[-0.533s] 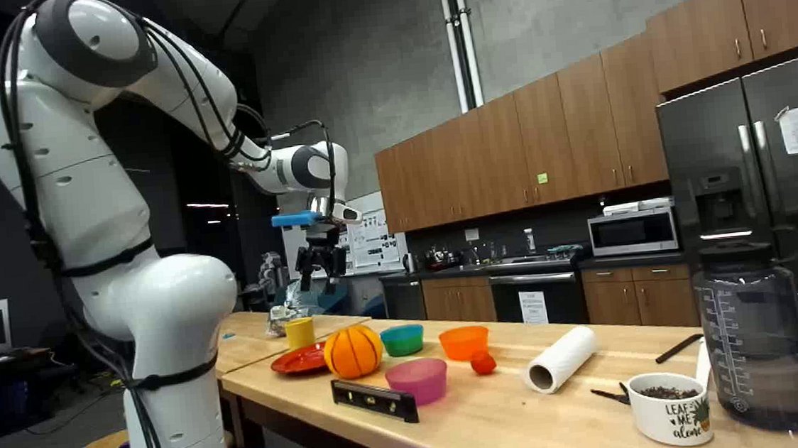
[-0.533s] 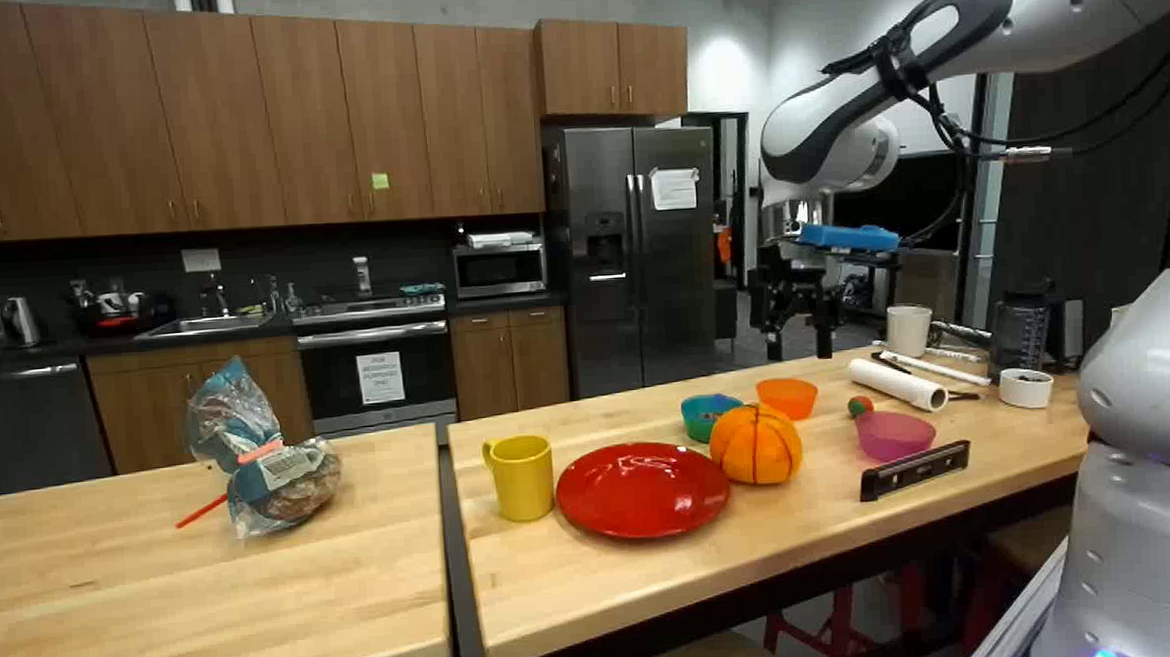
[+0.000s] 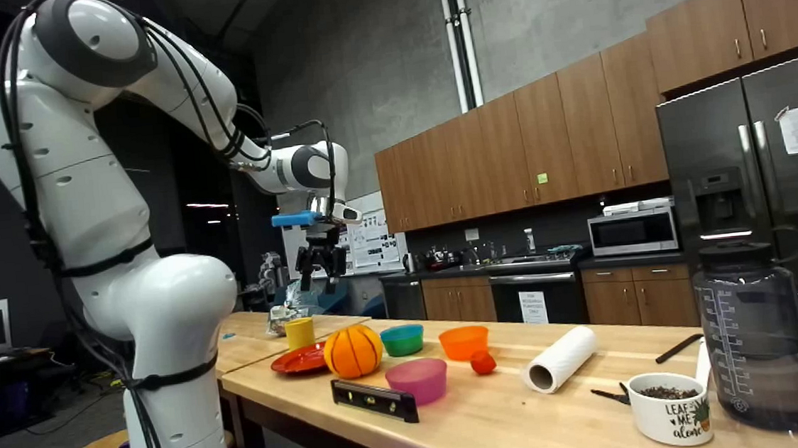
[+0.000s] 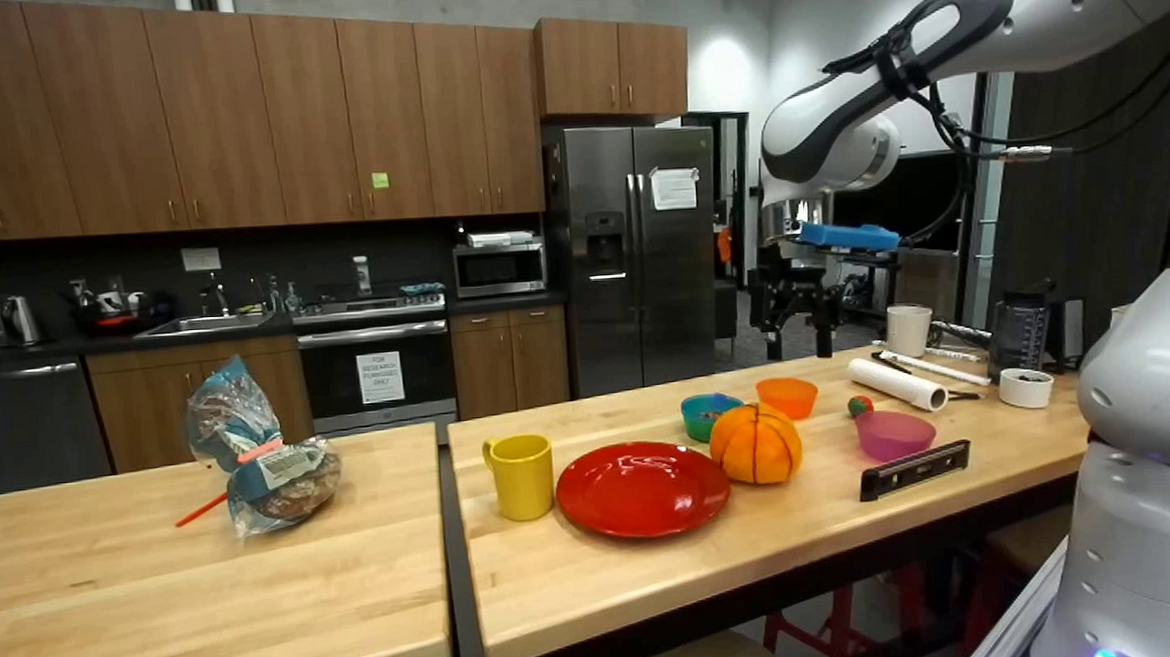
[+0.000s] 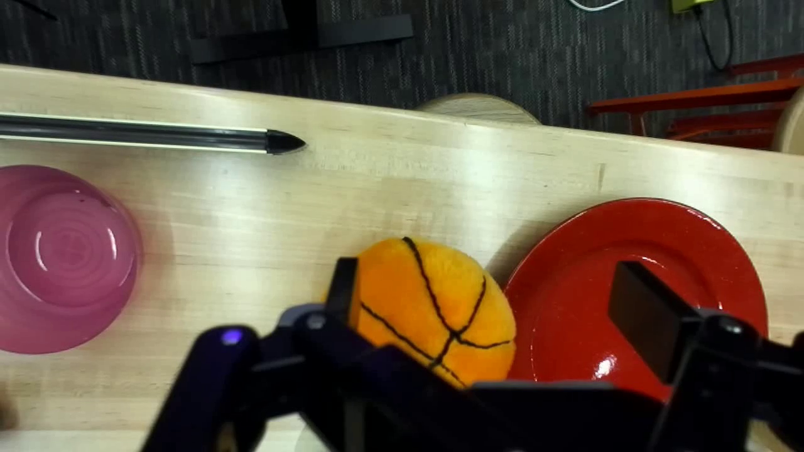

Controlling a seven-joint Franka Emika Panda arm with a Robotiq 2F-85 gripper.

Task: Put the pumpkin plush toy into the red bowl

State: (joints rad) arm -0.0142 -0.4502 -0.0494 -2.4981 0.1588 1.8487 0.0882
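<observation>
The pumpkin plush toy [image 3: 353, 352] is a round orange ball with dark ribs. It sits on the wooden table beside the red plate, and it also shows in an exterior view [image 4: 755, 445] and in the wrist view [image 5: 440, 295]. The red bowl [image 3: 465, 344] is orange-red and stands on the table behind the pink bowl; it also shows in an exterior view [image 4: 787, 398]. It is out of the wrist view. My gripper [image 4: 799, 342] is open and empty, high above the table. In the wrist view the gripper [image 5: 496, 307] has its fingers wide apart over the pumpkin and plate.
A red plate [image 4: 644, 491] lies against or close beside the pumpkin. Near it stand a yellow mug [image 4: 521, 479], a teal bowl [image 3: 402, 340], a pink bowl [image 3: 418, 381], a black level [image 3: 374, 400], a small red ball [image 3: 482, 363] and a paper roll [image 3: 561, 361].
</observation>
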